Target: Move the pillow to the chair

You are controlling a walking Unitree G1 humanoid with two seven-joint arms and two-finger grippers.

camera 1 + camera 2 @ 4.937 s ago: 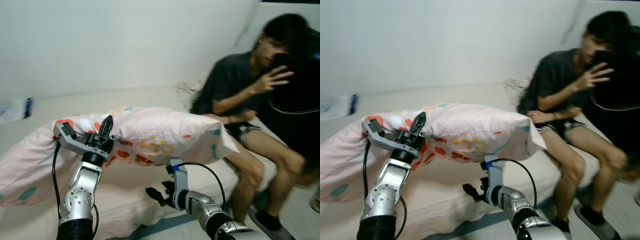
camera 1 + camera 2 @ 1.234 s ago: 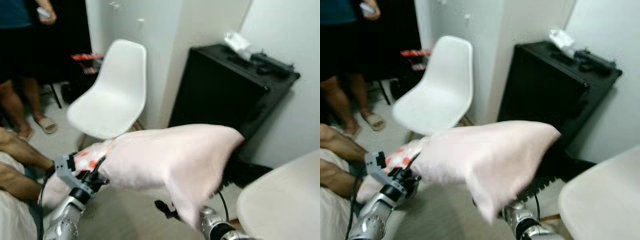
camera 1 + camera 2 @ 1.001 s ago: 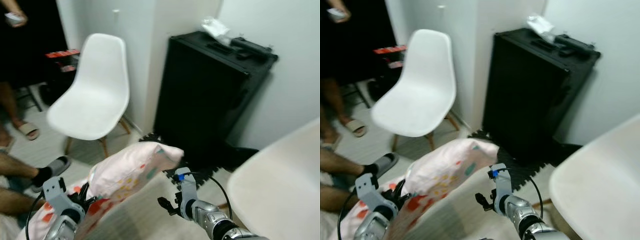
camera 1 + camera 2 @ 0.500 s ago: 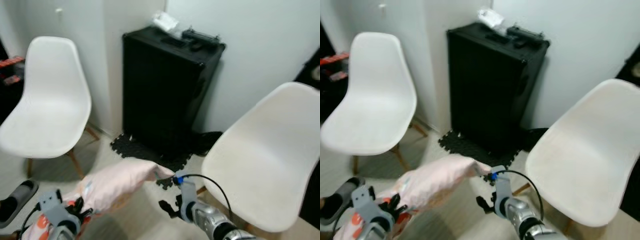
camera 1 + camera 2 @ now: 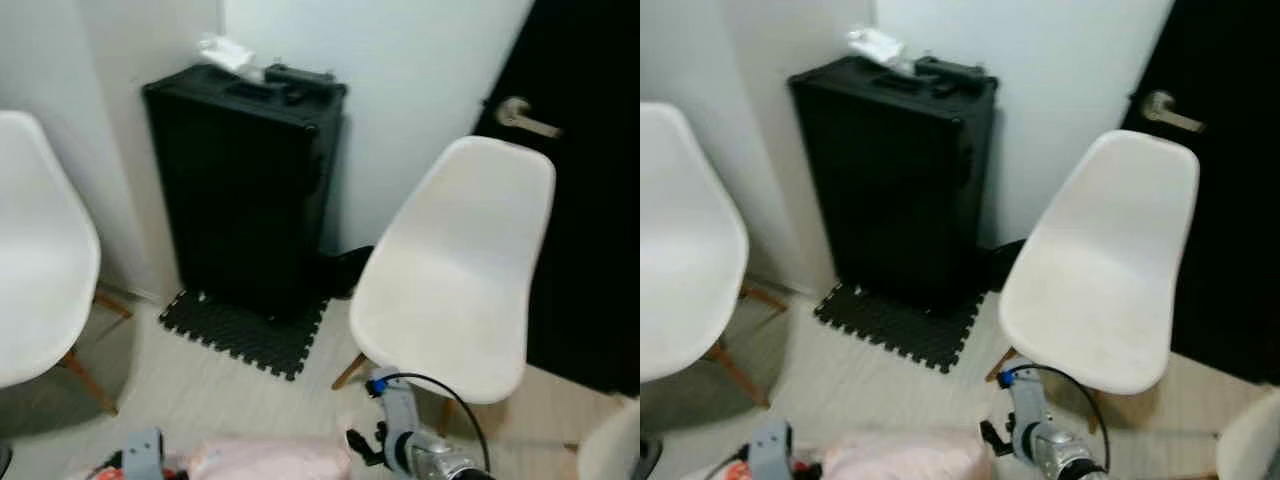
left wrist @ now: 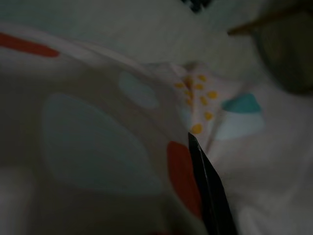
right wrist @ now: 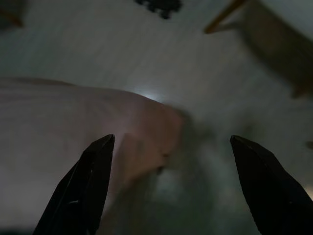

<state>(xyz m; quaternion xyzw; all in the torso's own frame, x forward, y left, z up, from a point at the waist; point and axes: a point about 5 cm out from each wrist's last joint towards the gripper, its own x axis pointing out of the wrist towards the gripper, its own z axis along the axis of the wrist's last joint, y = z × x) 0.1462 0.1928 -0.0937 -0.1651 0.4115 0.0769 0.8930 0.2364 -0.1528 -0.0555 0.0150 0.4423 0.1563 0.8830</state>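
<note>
Left wrist view shows the pillow (image 6: 122, 127) draped around one black finger (image 6: 208, 191) of the left gripper (image 5: 145, 462), so the jaws pinch its fabric to carry it low. The right gripper (image 7: 166, 186) stands spread, the pillow's corner between its jaws unclamped. The chair (image 5: 450, 280) waits ahead, seat bare.

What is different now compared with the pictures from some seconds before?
The robot has turned away from the bed and the seated person; it now faces a white chair beside a black case. The pillow, earlier held high, now hangs low at the bottom of the head views. Unchanged: the left gripper is still pressed into the pillow, and the right gripper stays open beside it.
</note>
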